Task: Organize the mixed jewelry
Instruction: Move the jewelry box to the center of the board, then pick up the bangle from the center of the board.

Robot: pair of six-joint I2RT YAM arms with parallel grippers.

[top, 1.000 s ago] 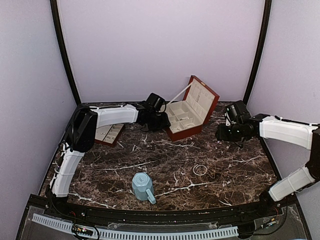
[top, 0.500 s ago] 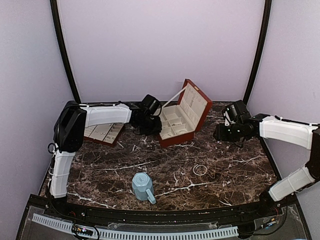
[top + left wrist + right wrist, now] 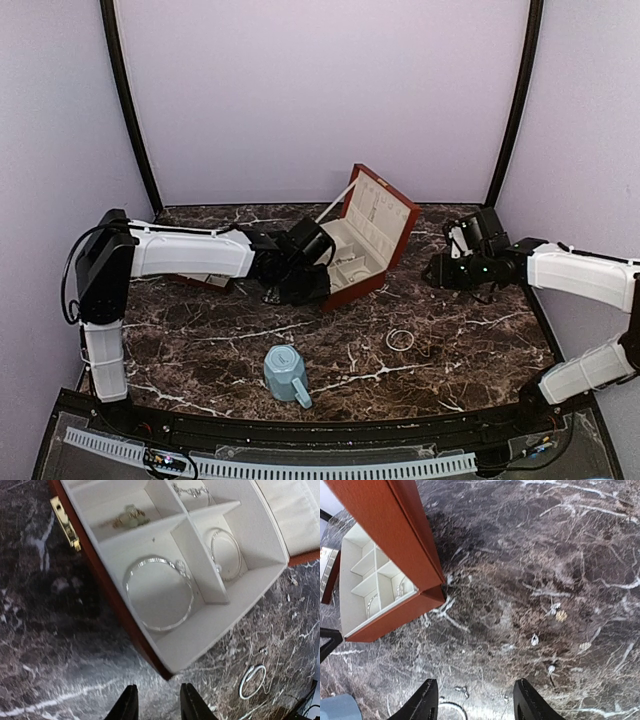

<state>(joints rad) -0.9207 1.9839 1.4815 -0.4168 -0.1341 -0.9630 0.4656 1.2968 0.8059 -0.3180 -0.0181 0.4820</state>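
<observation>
First, far left: one tray (image 3: 331, 580), mostly hidden behind the left arm and out of the working zone. The left gripper (image 3: 158, 689) hangs low just off the box's near corner. Its jaws are partly open with only marble between them, nothing held. We judge it is placed to nudge or steady the box.

One mug (image 3: 285, 373) sits near the front edge, apart from everything else.

One box (image 3: 355, 287) sits mid-table, its lid propped up so the cream compartments can be reached from above. Sorted jewelry inside, by the left wrist view:
- two hoops (image 3: 159, 600), one lying flat in each near compartment
- one gold-toned piece (image 3: 129, 517) in a far compartment
- one chain-like piece (image 3: 190, 489) in the other far compartment

Each kind is kept apart from the others.

Right of the box, one loose hoop (image 3: 400, 340) lies on the marble, not yet sorted. Beyond it are the bits (image 3: 534, 640). We count about seven, since pale flecks in the stone mimic them.

The right gripper (image 3: 475, 682) hovers over those bits, jaws wide and empty, well placed for the next pick.
</observation>
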